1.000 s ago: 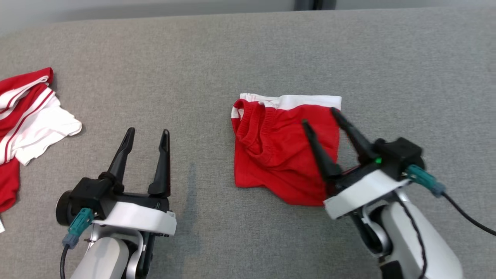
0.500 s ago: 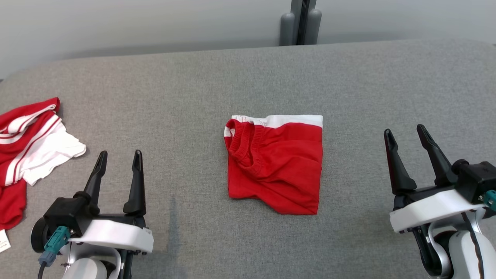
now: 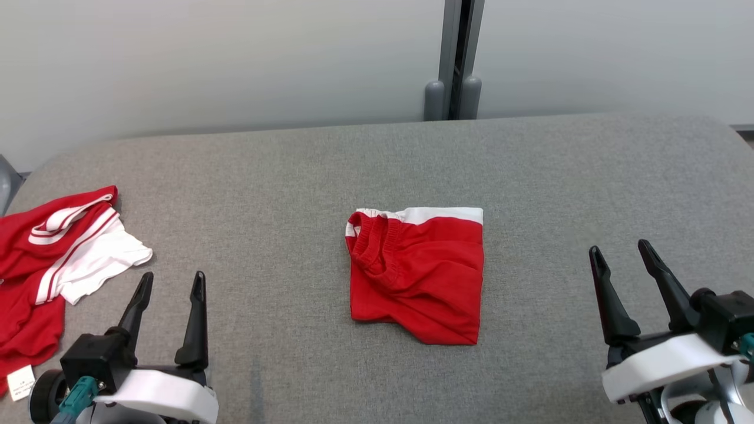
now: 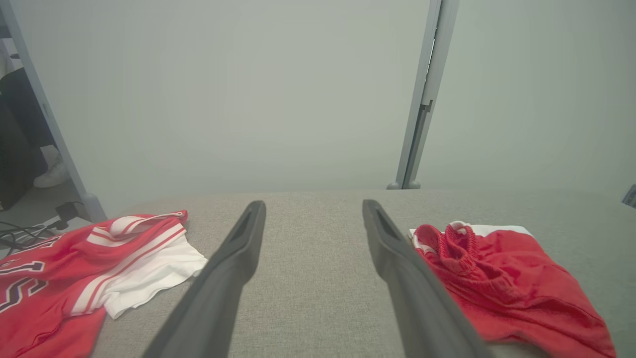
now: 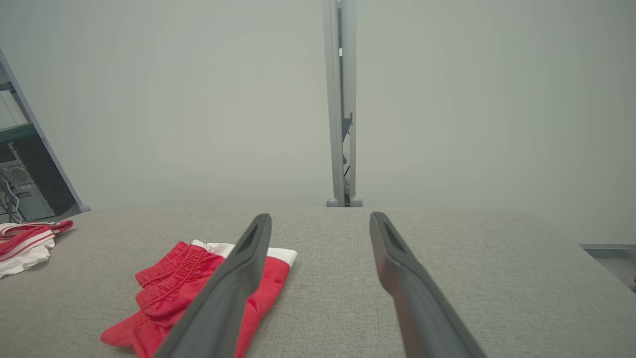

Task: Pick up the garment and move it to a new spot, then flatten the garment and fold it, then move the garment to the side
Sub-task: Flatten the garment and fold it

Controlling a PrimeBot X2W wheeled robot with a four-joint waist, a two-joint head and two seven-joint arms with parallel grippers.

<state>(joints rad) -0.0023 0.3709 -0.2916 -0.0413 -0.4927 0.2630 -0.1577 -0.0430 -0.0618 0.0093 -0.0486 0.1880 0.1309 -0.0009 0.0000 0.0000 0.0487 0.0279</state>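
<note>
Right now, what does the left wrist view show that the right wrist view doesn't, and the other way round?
Left wrist view: dark lettering on the jersey, floor cables, a white shoe. Right wrist view: a computer tower, the table's right end. Both: the folded red shorts, that jersey, the table, the wall post.
</note>
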